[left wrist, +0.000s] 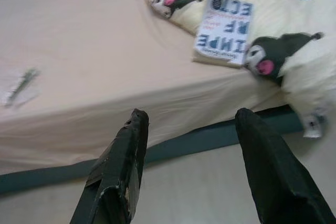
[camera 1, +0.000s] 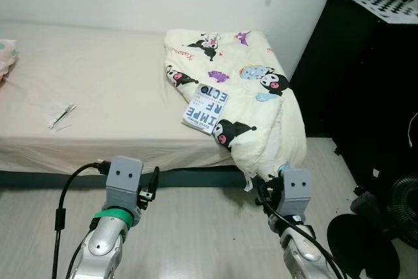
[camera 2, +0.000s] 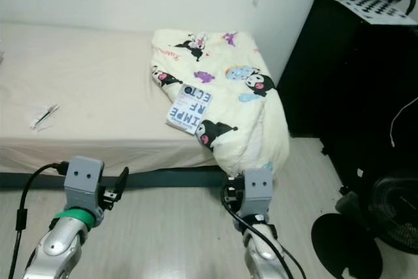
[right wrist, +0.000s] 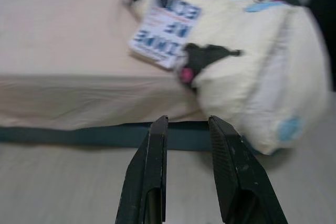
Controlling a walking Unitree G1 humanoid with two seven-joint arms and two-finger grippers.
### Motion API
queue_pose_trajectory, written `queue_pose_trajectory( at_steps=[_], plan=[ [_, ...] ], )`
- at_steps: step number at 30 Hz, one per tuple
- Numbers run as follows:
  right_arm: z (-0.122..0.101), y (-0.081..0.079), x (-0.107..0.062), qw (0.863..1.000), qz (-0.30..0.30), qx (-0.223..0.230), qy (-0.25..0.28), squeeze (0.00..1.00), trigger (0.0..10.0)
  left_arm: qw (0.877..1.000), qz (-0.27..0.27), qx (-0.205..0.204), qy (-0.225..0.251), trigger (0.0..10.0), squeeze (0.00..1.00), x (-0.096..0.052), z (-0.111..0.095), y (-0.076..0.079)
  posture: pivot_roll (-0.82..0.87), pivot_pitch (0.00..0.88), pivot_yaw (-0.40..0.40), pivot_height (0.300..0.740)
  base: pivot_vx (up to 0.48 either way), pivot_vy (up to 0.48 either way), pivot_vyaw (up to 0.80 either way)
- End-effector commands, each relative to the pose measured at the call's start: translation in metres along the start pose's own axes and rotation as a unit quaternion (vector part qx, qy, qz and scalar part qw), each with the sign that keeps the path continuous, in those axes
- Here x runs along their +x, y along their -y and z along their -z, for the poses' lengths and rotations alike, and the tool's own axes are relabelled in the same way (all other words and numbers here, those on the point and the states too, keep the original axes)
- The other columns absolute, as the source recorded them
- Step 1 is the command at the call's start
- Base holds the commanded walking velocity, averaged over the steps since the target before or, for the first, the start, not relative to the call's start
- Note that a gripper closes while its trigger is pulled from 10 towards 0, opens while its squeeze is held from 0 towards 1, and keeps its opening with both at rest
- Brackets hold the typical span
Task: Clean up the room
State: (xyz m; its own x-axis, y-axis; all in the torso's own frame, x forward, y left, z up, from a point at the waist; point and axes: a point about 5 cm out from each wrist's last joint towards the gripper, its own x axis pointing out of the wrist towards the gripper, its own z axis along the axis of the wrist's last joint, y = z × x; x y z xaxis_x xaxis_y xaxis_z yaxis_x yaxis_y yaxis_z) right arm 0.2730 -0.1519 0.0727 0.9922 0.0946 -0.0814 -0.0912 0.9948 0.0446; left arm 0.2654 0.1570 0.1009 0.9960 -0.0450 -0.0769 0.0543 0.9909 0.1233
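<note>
Bed (camera 1: 117, 89): cream-sheeted mattress along the white wall, the landmark for everything below; a dark band runs under its front edge above the pale floor.
Blanket (camera 1: 261, 96): pale yellow with cartoon prints, bunched at the right end of the bed and spilling over that front corner down toward the floor.
Book (camera 1: 205, 108): white cover with big blue letters, lying flat on the bed, resting on the left edge of the blanket, close to the bed's front edge.
Small wrapper (camera 1: 61, 115): clear packet with something thin and dark inside, on the bare sheet at the left part of the bed, well apart from the book.
Left gripper (left wrist: 191, 174): held low in front of the bed, over the floor, fingers spread wide with nothing between them, aimed at the bed's front edge.
Right gripper (right wrist: 188, 174): also low before the bed, just below the hanging blanket corner, fingers parted by a narrow gap, empty.
Dark cabinet (camera 1: 372, 76): stands right of the bed.
Black fan (camera 1: 401, 217): on the floor, right of the bed, near the cabinet.
</note>
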Motion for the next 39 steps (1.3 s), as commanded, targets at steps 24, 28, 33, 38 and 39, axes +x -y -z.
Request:
queue_pose_trajectory(
  at_steps=[24, 28, 33, 38, 39],
  plan=[
    [0.0073, 0.0007, -0.0026, 1.000, 0.005, 0.007, -0.015, 0.00, 10.0, 1.000, 0.001, -0.001, -0.011, 10.0, 0.00, -0.0008, 0.0029, 0.0017, -0.01, 0.038, 0.008, 0.740, 0.000, 0.325, 0.00],
    [0.0072, -0.0003, -0.0022, 1.000, 0.005, 0.006, -0.015, 0.00, 10.0, 1.000, 0.002, -0.001, -0.011, 10.0, 0.00, -0.0007, 0.0029, 0.0008, -0.01, 0.039, 0.010, 0.740, 0.000, 0.326, 0.00],
    [0.0077, -0.0019, -0.0025, 1.000, 0.004, 0.008, -0.015, 0.00, 10.0, 1.000, 0.002, -0.001, -0.012, 10.0, 0.00, -0.0006, 0.0030, 0.0004, -0.01, 0.040, 0.012, 0.740, 0.000, 0.198, 0.00],
    [0.0080, -0.0015, -0.0034, 1.000, 0.005, 0.009, -0.015, 0.00, 10.0, 1.000, 0.004, -0.001, -0.013, 10.0, 0.00, -0.0009, 0.0037, 0.0015, -0.01, 0.042, 0.015, 0.740, 0.000, -0.064, 0.00],
    [0.0080, -0.0015, -0.0034, 1.000, 0.005, 0.009, -0.015, 0.00, 10.0, 1.000, 0.004, -0.001, -0.013, 10.0, 0.00, -0.0009, 0.0037, 0.0015, -0.01, 0.042, 0.015, 0.740, 0.000, 0.000, 0.00]
  ],
)
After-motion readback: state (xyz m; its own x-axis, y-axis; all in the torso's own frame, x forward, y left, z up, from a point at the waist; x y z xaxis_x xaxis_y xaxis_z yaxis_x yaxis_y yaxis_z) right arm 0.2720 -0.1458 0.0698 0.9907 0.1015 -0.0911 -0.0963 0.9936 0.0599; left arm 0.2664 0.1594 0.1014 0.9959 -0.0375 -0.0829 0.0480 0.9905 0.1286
